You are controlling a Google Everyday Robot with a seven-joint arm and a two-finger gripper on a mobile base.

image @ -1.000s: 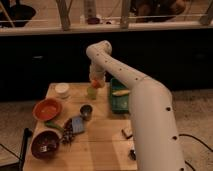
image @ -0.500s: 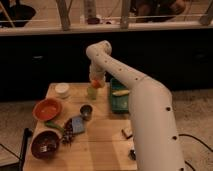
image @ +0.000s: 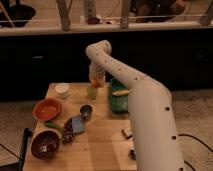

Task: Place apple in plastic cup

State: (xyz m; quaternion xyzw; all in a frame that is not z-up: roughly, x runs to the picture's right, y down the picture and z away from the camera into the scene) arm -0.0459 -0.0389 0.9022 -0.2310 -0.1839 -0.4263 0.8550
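Note:
The apple (image: 95, 82) is a small orange-red fruit held at the end of my arm, just above the plastic cup (image: 92, 92). The cup is a pale yellow-green tumbler standing upright at the back of the wooden table (image: 100, 145). My gripper (image: 96, 80) hangs over the cup at the table's far middle, with the apple at its tip. The white arm reaches in from the lower right and hides the table's right side.
A white tub (image: 62, 90) stands at the back left. An orange bowl (image: 47, 109), a dark brown bowl (image: 45, 144), a metal cup (image: 86, 111) and a blue packet (image: 76, 125) lie front left. A green tray (image: 118, 96) holds a yellow item (image: 120, 92).

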